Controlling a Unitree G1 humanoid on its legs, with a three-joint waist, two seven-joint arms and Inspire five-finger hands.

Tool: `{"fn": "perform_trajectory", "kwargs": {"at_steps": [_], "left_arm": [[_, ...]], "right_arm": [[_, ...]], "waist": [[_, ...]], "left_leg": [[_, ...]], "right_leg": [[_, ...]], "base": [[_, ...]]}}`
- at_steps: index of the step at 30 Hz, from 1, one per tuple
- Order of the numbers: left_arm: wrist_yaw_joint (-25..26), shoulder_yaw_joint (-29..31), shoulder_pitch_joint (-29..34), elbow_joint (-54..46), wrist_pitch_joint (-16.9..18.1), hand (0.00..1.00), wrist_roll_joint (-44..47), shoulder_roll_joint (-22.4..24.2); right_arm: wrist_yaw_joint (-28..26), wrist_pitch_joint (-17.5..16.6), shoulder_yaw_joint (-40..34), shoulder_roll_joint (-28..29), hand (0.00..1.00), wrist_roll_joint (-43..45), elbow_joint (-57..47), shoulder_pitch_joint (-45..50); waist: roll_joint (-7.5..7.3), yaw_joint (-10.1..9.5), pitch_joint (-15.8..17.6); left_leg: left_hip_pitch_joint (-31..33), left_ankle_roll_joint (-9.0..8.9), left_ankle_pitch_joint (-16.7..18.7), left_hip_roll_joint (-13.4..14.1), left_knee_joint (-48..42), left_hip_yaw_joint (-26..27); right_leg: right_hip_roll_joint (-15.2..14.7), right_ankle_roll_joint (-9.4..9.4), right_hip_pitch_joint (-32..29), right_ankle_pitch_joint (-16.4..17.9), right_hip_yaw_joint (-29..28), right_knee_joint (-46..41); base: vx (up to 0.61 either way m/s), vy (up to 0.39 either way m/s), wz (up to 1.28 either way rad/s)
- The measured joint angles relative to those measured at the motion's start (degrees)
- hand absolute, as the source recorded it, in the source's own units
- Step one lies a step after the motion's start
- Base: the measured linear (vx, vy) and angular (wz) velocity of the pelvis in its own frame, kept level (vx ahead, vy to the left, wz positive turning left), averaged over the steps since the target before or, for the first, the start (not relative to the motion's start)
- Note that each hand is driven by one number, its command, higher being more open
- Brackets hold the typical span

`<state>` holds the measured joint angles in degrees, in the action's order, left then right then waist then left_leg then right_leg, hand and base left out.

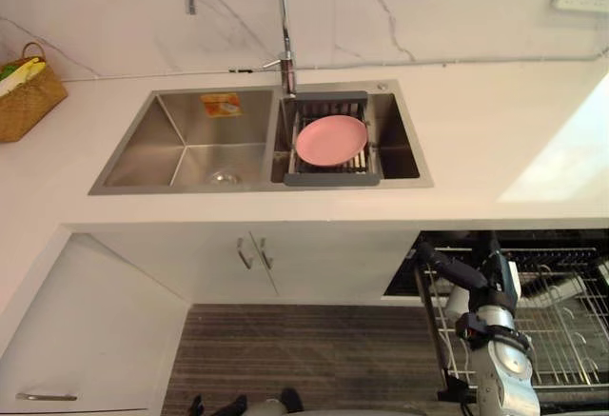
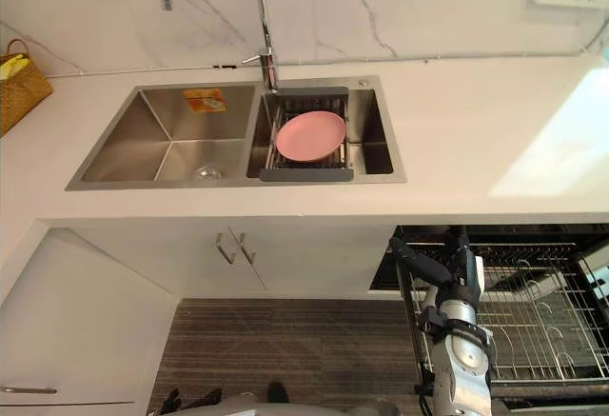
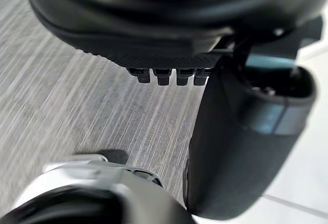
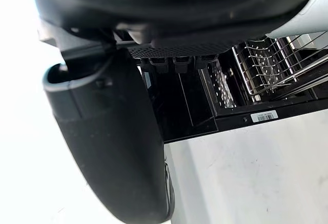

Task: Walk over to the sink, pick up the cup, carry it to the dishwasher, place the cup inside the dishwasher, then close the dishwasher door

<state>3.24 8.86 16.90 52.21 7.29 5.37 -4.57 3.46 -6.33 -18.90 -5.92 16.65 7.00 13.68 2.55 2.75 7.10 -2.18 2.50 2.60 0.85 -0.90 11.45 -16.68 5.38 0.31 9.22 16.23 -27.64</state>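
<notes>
As far as I can tell, the pale cup (image 1: 563, 289) lies on its side in the pulled-out dishwasher rack (image 1: 571, 354), just right of the right hand (image 1: 487, 287), whose straight fingers (image 1: 440, 262) hold nothing; the left hand (image 3: 169, 24) hangs slack over the floor (image 3: 77, 106).

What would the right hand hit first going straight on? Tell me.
Probably the dishwasher: the right hand points into its dark open cavity, by the left edge of the rack. Depth is unclear; the rack could come first.
</notes>
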Motion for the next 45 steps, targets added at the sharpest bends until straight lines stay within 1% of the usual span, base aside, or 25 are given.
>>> {"fn": "perform_trajectory", "kwargs": {"at_steps": [1, 2, 3, 4, 11, 15, 17, 19, 20, 21, 22, 23, 25, 27, 29, 30, 34, 35, 37, 38, 39, 41, 43, 44, 45], "left_arm": [[0.10, -0.60, -1.68, 0.94, -0.61, 1.00, -0.47, -1.00], [0.16, -0.59, -2.59, 2.13, -0.89, 1.00, -0.47, -1.24], [0.10, -0.23, -4.07, 4.24, -1.77, 1.00, -0.79, -2.18], [0.35, -0.39, -4.65, 5.59, -2.16, 1.00, -0.90, -1.73], [0.41, -1.53, -4.75, 6.46, -1.00, 1.00, -0.81, -1.34], [-0.66, -2.56, -4.08, 6.98, -0.29, 1.00, -0.81, -1.29], [-0.62, -2.60, -3.99, 6.92, 0.09, 1.00, -0.67, -1.23], [-0.57, -2.59, -3.30, 6.69, 0.95, 1.00, 0.38, -0.79], [-0.69, -1.92, -3.07, 6.40, 1.98, 1.00, 0.50, -0.30], [-0.67, -1.20, -3.22, 5.68, 2.52, 1.00, 0.43, 0.02], [-0.72, -0.12, -2.83, 4.69, 2.99, 1.00, 0.35, 0.67], [-0.67, -0.02, -2.24, 4.06, 2.96, 1.00, 0.41, 0.89], [-0.60, -0.39, -2.21, 4.22, 2.82, 1.00, 0.37, 0.95], [0.45, -0.27, -2.12, 4.49, 2.69, 1.00, 0.59, 1.25], [1.73, -0.22, -2.12, 4.77, 2.74, 1.00, 1.55, 1.14], [1.94, -0.09, -2.08, 4.98, 2.82, 1.00, 2.32, 1.28], [2.55, 1.17, -2.45, 6.47, 2.78, 1.00, 2.91, 1.11], [2.55, 1.32, -2.48, 6.44, 2.84, 1.00, 2.77, 0.86], [2.61, 1.84, -2.61, 6.55, 2.90, 1.00, 1.81, 0.70], [2.83, 1.80, -2.48, 6.63, 3.00, 1.00, 1.31, 0.86], [2.74, 1.55, -2.29, 6.58, 3.05, 1.00, 1.29, 0.09], [2.79, 0.65, -2.11, 6.58, 2.12, 1.00, 1.29, -0.59], [2.91, 0.70, -2.48, 5.54, 1.77, 1.00, 1.30, -0.91], [2.93, 0.70, -2.90, 5.27, 1.72, 1.00, 1.31, -1.02], [2.95, 0.71, -3.93, 4.37, 1.44, 1.00, 1.31, -1.52]], "right_arm": [[0.51, 0.00, -0.32, 0.74, 1.00, 0.00, -2.07, 3.40], [0.50, -0.01, -0.17, 0.89, 1.00, -0.01, -2.64, 4.41], [0.48, -0.31, 0.63, 0.74, 1.00, 0.02, -3.64, 5.74], [0.23, -0.57, 1.39, -0.63, 1.00, 0.10, -3.58, 6.09], [0.18, -0.69, 3.62, -1.79, 1.00, 0.19, -3.55, 7.30], [0.71, -0.69, 3.48, -1.60, 1.00, -0.22, -3.56, 7.54], [1.35, -0.69, 3.43, -0.98, 1.00, -0.50, -3.57, 7.55], [2.42, -0.69, 3.80, -0.61, 1.00, -0.54, -3.89, 7.84], [4.00, -0.68, 4.52, -0.51, 1.00, -1.97, -4.63, 8.54], [5.54, -0.63, 4.80, -0.51, 1.00, -3.78, -5.04, 9.35], [7.19, -0.33, 5.40, -0.57, 1.00, -5.83, -5.52, 10.24], [8.58, -0.27, 6.07, -0.54, 1.00, -6.99, -5.52, 10.66], [10.39, -0.25, 6.19, -0.04, 1.00, -7.71, -5.52, 10.62], [12.03, 0.01, 5.97, 0.73, 1.00, -7.84, -5.49, 10.55], [14.33, 0.00, 5.95, 1.71, 1.00, -8.49, -6.53, 10.49], [15.68, -0.01, 5.95, 1.94, 1.00, -9.33, -6.74, 10.49], [17.25, -0.01, 5.86, 2.19, 1.00, -9.36, -6.92, 10.33], [17.44, -0.01, 5.75, 2.75, 1.00, -9.23, -6.91, 10.25], [17.91, 0.00, 5.59, 3.38, 1.00, -8.85, -6.83, 10.10], [17.85, 0.17, 5.64, 3.40, 1.00, -8.82, -6.35, 9.42], [17.42, 0.70, 5.93, 3.97, 1.00, -8.75, -6.14, 8.63], [16.75, 1.09, 6.03, 4.27, 1.00, -7.78, -5.18, 8.74], [16.25, 1.07, 7.58, 4.50, 1.00, -7.51, -5.40, 9.07], [15.80, 1.02, 8.11, 4.43, 1.00, -7.52, -5.56, 9.04], [14.67, 1.04, 8.41, 4.43, 1.00, -7.52, -5.60, 9.04]], "waist": [[-0.66, 0.17, -0.12], [-1.25, 0.35, -0.31], [-2.62, 0.76, -0.25], [-1.54, 1.21, -0.93], [-0.72, 1.12, -1.47], [0.01, 0.92, -2.00], [0.16, 0.32, -2.10], [0.97, 0.01, -2.51], [1.47, -0.08, -2.53], [1.52, -0.30, -2.36], [1.50, -0.75, -1.79], [1.63, -0.90, -1.84], [1.94, -1.20, -1.78], [1.72, -2.15, -1.77], [1.38, -2.33, -1.60], [1.33, -2.09, -1.63], [0.52, -2.03, -1.80], [-0.08, -2.07, -1.93], [-0.81, -1.93, -2.31], [-0.71, -1.92, -2.30], [-1.88, -1.97, -1.68], [-2.59, -1.38, -1.61], [-2.66, -0.73, -2.32], [-2.87, -0.20, -2.28], [-3.36, 0.05, -2.16]], "left_leg": [[0.04, -0.11, -1.43, -0.01, 0.09, -2.12], [0.22, -0.21, -1.59, -0.40, -0.04, -2.61], [0.35, -0.35, -1.60, -1.63, -0.29, -3.24], [0.39, -0.88, -1.62, -0.88, -0.06, -3.72], [-2.01, -2.65, -2.78, 0.38, 3.03, -3.98], [-2.75, -2.66, -2.63, 0.34, 2.97, -3.92], [-0.86, -2.66, -0.19, 0.74, -1.69, -3.66], [3.11, -3.14, 4.36, 2.48, -10.62, -3.42], [7.62, -4.01, 6.60, 4.24, -20.58, -2.60], [10.00, -4.12, 6.66, 5.16, -26.24, -2.26], [10.94, -4.61, 7.05, 6.10, -30.49, -1.19], [10.29, -5.36, 8.14, 6.28, -29.83, -0.55], [8.29, -5.39, 8.02, 6.17, -21.16, -1.01], [5.98, -4.61, 4.30, 5.50, -14.99, -1.34], [4.72, -4.39, 4.06, 3.59, -12.66, -1.24], [4.30, -2.94, 3.65, 2.95, -12.77, -0.99], [2.76, -1.91, 5.04, 1.23, -12.38, -0.09], [2.08, -2.07, 6.24, 0.29, -11.82, 0.25], [0.81, -1.77, 7.32, -1.03, -10.08, 0.20], [-0.53, -1.79, 7.27, -1.51, -7.88, 0.21], [-2.63, -1.46, 7.09, -2.54, -5.81, 0.21], [-5.08, 0.78, 6.50, -2.22, -4.84, 0.51], [-4.76, 0.36, 6.76, -1.25, -5.23, 2.17], [-4.40, 0.31, 6.75, -0.90, -5.24, 2.33], [-3.83, 0.01, 6.84, -0.03, -5.38, 2.38]], "right_leg": [[4.96, 0.57, -0.44, 1.61, -3.76, 6.09], [5.96, 0.47, -0.52, 1.38, -3.73, 9.45], [7.10, -0.34, -0.53, -1.26, -2.85, 15.41], [8.01, -0.14, 0.51, -2.30, -1.99, 17.11], [9.50, -0.68, 2.63, -2.68, -1.97, 19.04], [9.69, -0.75, 3.45, -2.66, -1.94, 19.11], [9.81, -0.91, 3.67, -2.55, -2.15, 19.18], [10.81, -1.73, 3.72, -1.98, -2.27, 19.02], [11.35, -2.23, 4.04, -1.69, -1.82, 18.96], [11.47, -2.39, 4.77, -1.73, -1.38, 18.94], [11.41, -2.72, 6.47, -1.70, -1.33, 19.04], [11.15, -2.86, 7.43, -1.57, -1.39, 19.00], [11.17, -3.29, 7.96, -0.03, -1.90, 18.96], [10.95, -2.81, 8.12, 0.40, -3.51, 19.34], [10.13, -1.90, 8.59, -0.33, -5.33, 20.80], [9.66, -0.92, 8.90, -0.81, -5.76, 21.43], [8.23, 0.19, 9.95, -1.04, -7.39, 22.42], [7.05, 0.72, 9.43, 0.22, -8.00, 20.98], [5.64, -0.09, 6.40, 2.64, -7.91, 13.33], [4.63, -0.77, -0.22, 2.75, -7.72, 1.49], [2.87, -1.35, -5.83, 1.55, -7.98, -9.32], [1.35, -1.42, -8.23, 1.35, -6.73, -15.38], [1.39, -1.19, -8.84, 4.15, -2.77, -6.31], [1.90, -0.97, -9.05, 3.97, -2.09, -1.99], [3.58, -0.71, -8.75, 1.03, -1.66, 7.89]], "base": [[0.10, -0.063, 0.89], [0.12, -0.087, 0.73], [0.11, -0.109, 0.34], [0.12, -0.103, 0.18], [0.02, -0.057, 0.01], [-0.01, -0.003, 0.00], [-0.02, -0.008, -0.06], [-0.01, -0.011, -0.04], [-0.01, -0.002, 0.14], [0.01, -0.015, 0.14], [0.01, -0.031, 0.03], [0.01, -0.017, -0.09], [-0.03, 0.033, -0.17], [0.06, 0.106, -0.26], [0.15, 0.096, -0.17], [0.15, 0.084, -0.18], [0.17, 0.081, -0.23], [0.10, 0.121, -0.19], [0.07, 0.110, -0.27], [0.10, 0.143, -0.55], [0.12, 0.135, -0.56], [0.16, 0.068, -0.32], [0.22, -0.008, -0.32], [0.22, -0.073, -0.31], [0.16, -0.116, -0.15]]}}
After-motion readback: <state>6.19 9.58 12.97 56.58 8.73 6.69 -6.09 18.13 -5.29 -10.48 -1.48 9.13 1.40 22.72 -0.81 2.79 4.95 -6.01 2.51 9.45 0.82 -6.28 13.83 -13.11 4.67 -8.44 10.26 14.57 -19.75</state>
